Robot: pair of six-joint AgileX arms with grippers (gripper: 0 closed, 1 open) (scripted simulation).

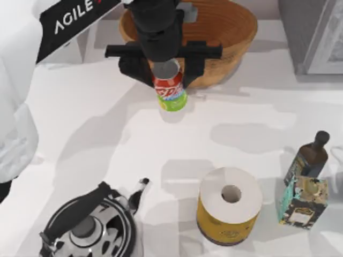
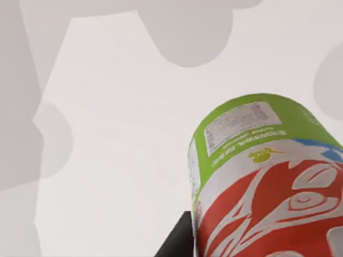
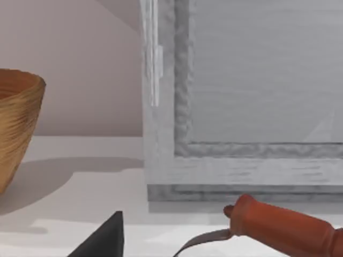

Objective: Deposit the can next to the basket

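Left claw (image 1: 167, 68) gripping can (image 1: 170, 88) near its silver top, fingers closing on both sides. Can hanging upright just in front of basket (image 1: 225, 32), close above worktop (image 1: 96, 123). Placing step underway, by my reading; next move calling for lowering, then releasing.

Right arm parking off to right.

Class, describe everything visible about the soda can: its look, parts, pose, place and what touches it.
The can has a silver top, a red upper half with white script and a green lower band with a small printed label. It looks like metal and stands about upright just in front of the basket, with the left gripper around its upper part. Whether its base touches the table cannot be told.
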